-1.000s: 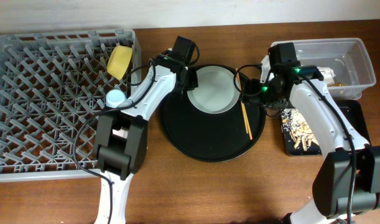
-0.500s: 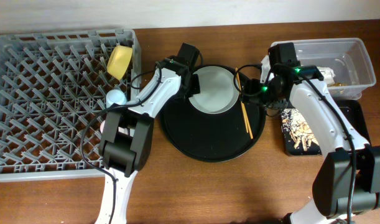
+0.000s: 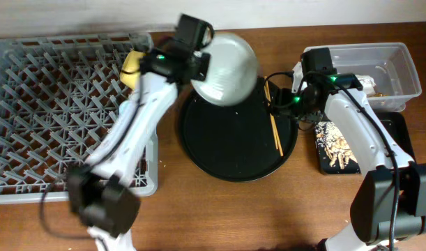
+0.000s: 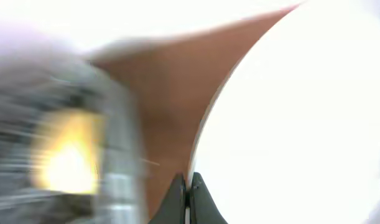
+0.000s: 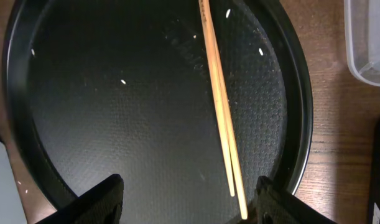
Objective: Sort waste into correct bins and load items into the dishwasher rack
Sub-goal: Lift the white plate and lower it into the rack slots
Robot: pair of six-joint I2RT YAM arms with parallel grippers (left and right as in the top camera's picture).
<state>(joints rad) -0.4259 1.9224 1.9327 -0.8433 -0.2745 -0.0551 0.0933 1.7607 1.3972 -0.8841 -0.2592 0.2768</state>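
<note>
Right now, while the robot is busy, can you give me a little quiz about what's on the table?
1. True or false: the left gripper is shut on the plate.
2. The chopsticks lie: A) on the round black tray, B) in the rack, C) in the clear tub?
3. Fill in: the right gripper has its jaws ____.
Key: 1 true; 2 A; 3 open.

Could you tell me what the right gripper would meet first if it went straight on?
Probably the chopsticks on the round black tray, between the open fingers of the right gripper; depth is unclear.
</note>
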